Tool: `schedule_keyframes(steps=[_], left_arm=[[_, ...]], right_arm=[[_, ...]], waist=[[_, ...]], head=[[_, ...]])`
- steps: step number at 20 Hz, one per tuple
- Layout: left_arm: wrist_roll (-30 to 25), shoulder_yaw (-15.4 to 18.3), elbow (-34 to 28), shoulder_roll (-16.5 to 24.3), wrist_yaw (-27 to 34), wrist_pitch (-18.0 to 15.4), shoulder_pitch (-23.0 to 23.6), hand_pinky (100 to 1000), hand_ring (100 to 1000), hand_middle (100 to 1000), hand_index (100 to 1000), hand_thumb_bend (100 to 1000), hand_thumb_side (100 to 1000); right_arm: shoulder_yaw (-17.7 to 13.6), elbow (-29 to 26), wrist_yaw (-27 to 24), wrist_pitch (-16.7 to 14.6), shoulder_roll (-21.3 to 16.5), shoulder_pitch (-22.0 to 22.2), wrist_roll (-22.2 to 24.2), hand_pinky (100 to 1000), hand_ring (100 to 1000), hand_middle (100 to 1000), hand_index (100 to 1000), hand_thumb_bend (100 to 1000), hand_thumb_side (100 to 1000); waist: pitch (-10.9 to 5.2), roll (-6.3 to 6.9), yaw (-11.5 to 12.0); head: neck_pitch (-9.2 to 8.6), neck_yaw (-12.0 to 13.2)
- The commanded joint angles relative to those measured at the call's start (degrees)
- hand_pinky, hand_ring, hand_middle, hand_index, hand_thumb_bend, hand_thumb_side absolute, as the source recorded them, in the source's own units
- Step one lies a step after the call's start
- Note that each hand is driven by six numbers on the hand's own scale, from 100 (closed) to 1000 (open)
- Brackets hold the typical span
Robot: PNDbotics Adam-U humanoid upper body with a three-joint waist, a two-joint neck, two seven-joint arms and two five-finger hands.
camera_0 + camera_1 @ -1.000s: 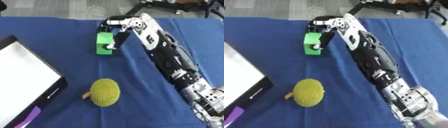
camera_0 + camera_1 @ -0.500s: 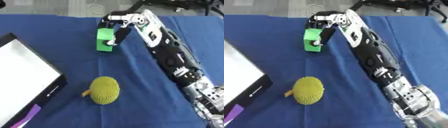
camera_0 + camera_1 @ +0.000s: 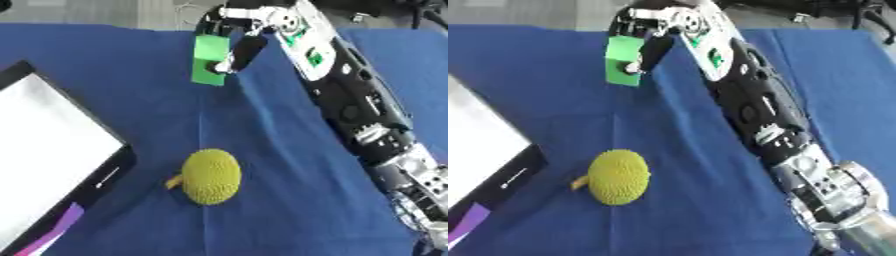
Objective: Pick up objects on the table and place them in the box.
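Green block (image 3: 210,65) at far side of bench, pinched by right hand (image 3: 241,27): fingers (image 3: 213,20) curled over top edge, thumb against near face; appears raised off blue cloth (image 3: 262,150), tilt slight

Step in hand, by my reading: carry block to box (image 3: 52,155) at left, white interior open

To do well: hold pinch unchanged, lift enough to clear box's black rim, swing left and toward body, pass above yellow knobbly fruit (image 3: 210,176) lying mid-bench, release only once over white interior

Left hand not visible
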Motion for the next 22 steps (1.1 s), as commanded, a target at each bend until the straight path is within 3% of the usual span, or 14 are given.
schedule_keyframes(steps=[1, 11, 22], left_arm=[[-0.01, 0.64, -0.68, 1.59, -0.36, 0.11, -0.01, 767, 789, 597, 785, 632, 565], [-0.06, 0.48, -0.57, 1.54, -0.94, 0.2, 0.88, 766, 789, 598, 786, 630, 563], [-1.49, -1.13, -0.15, -0.53, -1.31, 0.49, 0.68, 765, 789, 599, 787, 632, 563]], right_arm=[[0.08, -3.11, -1.95, 0.91, -2.59, -2.23, -0.06, 826, 485, 547, 720, 162, 100], [2.7, -10.82, -5.43, 5.32, -2.39, -5.13, 0.28, 822, 484, 540, 710, 227, 100], [7.26, -20.42, -6.67, 8.52, 3.47, -6.94, 1.97, 817, 485, 536, 700, 320, 100]], waist=[[-3.08, -0.45, -0.13], [-6.31, -0.86, -0.85], [-9.53, -0.61, -0.6]], head=[[0.51, 0.34], [2.95, 0.41], [5.87, -0.49]])
